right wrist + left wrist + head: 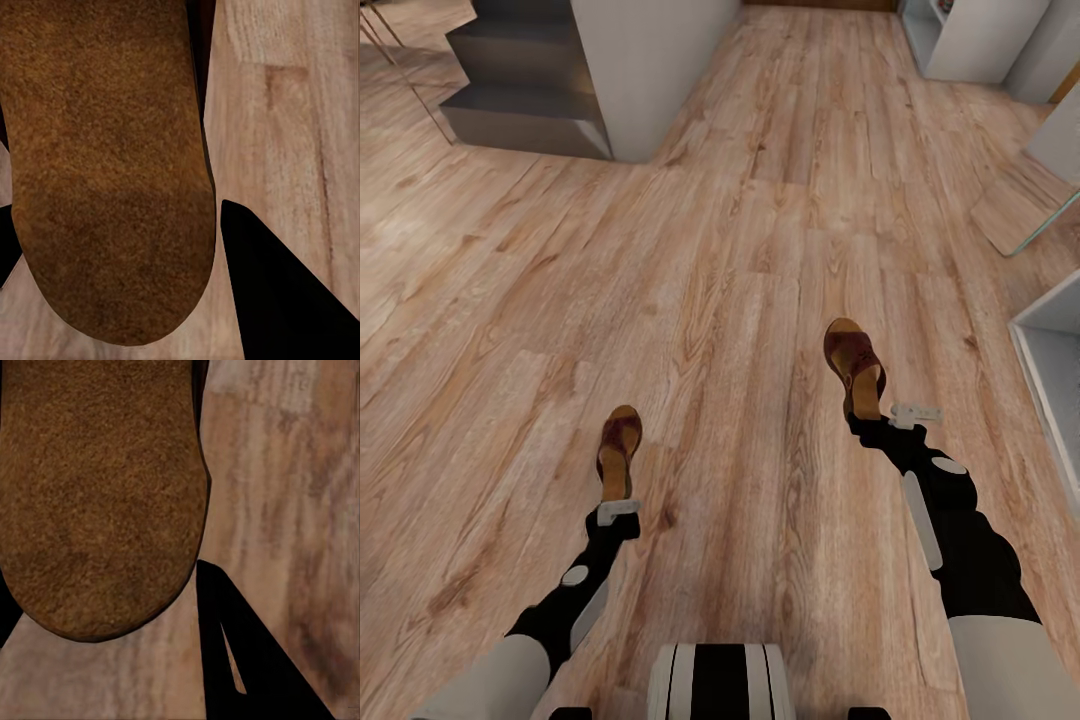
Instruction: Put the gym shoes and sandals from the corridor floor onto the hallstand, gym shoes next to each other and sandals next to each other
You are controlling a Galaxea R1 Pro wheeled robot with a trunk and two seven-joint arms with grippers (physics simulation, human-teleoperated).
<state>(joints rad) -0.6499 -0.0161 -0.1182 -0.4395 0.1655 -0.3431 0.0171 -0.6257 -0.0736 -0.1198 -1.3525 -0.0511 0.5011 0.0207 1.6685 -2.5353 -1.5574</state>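
While both arms are hanging over the light-brown wood-plank floor [740, 250], you're gripping one small brown open-heel sandal per gripper: left gripper [617, 500] & right gripper [865, 412] are each clamping a heel end, black fingers [247, 660] flanking the tan footbed, toes fwd.

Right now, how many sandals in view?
2. One sandal is held at its heel by the left pincer, above the corridor floor. The other sandal is held the same way by the right pincer. None elsewhere on the visible floor.
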